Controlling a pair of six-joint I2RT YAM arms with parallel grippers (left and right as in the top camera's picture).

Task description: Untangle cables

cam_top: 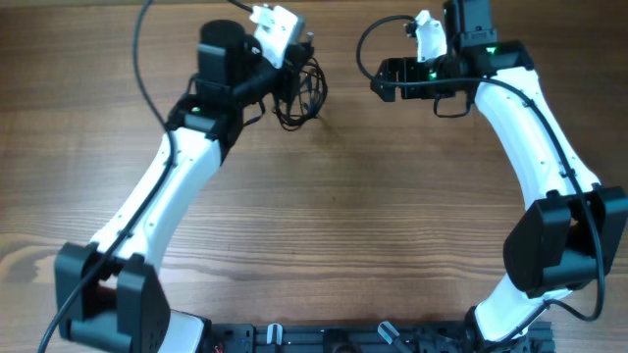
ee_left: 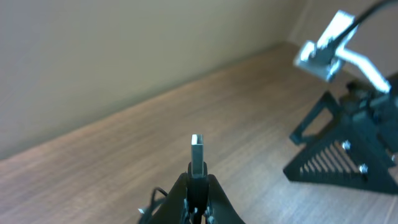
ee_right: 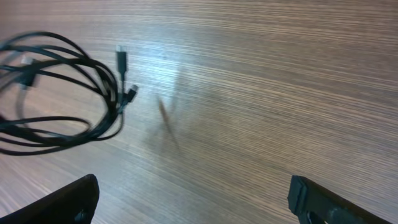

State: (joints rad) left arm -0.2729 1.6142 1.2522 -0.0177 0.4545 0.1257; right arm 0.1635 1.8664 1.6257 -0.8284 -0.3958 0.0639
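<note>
You have the thin black cables (cam_top: pixel 302 93) hanging as one loose tangle from your left gripper, above the brown wooden table (cam_top: pixel 343 216). They are in the upper middle of the overhead frame, just beside the tip of your left arm (cam_top: pixel 186 167). In the right wrist view the same loops fill the upper left, with several strands overlapping. Two small black plug ends (ee_right: pixel 122 59) poke out on the right side of the coil and hang above the wood.

Your left gripper (ee_left: pixel 198 182) is pinched narrow on a small silver metal plug (ee_left: pixel 197 149). The plug stands upright between the closed fingers (ee_left: pixel 214 193) at the bottom centre of the left wrist view. Your right gripper (ee_right: pixel 196 199) is spread wide and holds nothing. Its two dark fingers (ee_right: pixel 68 199) sit at the lower corners of its own view, aimed at bare wood to the right of the coil.

Judging by this, the work is at an early stage. One end is secured, but no cable is pulled free and the loops are all bunched together. You have yet to draw that end out, separate each wire and lay them apart.
</note>
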